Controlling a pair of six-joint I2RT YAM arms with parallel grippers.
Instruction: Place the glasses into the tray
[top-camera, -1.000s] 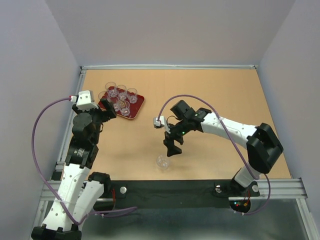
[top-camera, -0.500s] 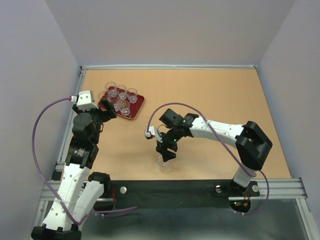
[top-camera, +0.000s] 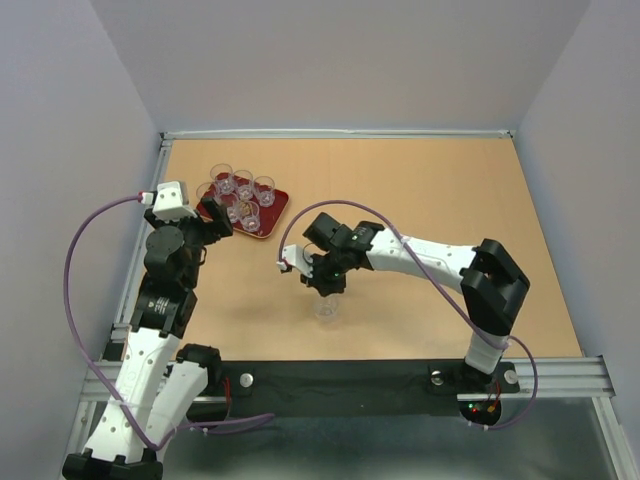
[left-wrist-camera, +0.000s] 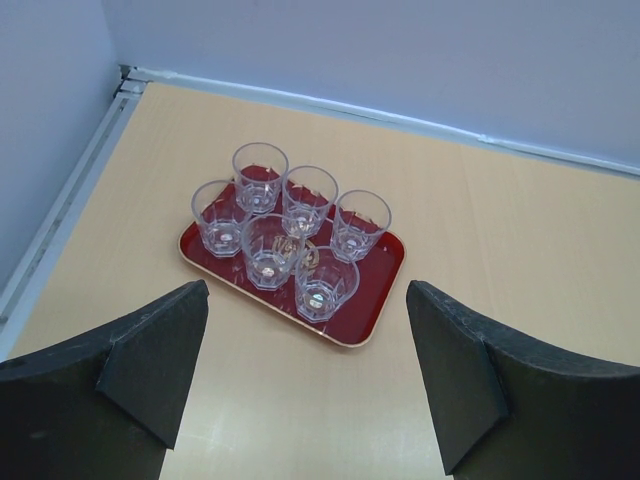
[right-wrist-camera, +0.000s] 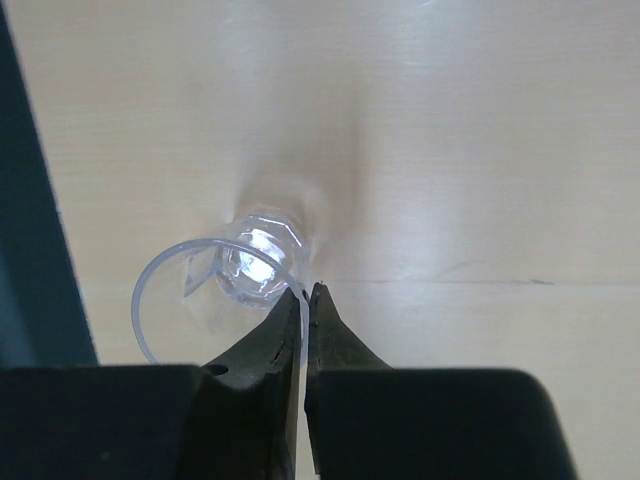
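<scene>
Right pincer (right-wrist-camera: 305, 292) is nipped on the rim wall of the lone glass (right-wrist-camera: 240, 272), which is clear with a faceted thick base. It stands upright, mouth up, on the bench (right-wrist-camera: 450, 150), well right of the tray (left-wrist-camera: 388, 262) and nearer the arms. Six glasses (left-wrist-camera: 260, 175) stand upright on the tray. Its gold emblem (left-wrist-camera: 300, 255) is mostly hidden, perhaps a crest, unreadable. Left pincer (left-wrist-camera: 307, 300) gapes wide before the tray, gripping nothing.

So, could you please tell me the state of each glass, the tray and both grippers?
Six glasses: upright in the tray.
Seventh glass: outside the tray, wall pinched by right gripper.
Tray: flat, six glasses on it.
Left gripper: open, empty.
Right gripper: shut on seventh glass.
</scene>
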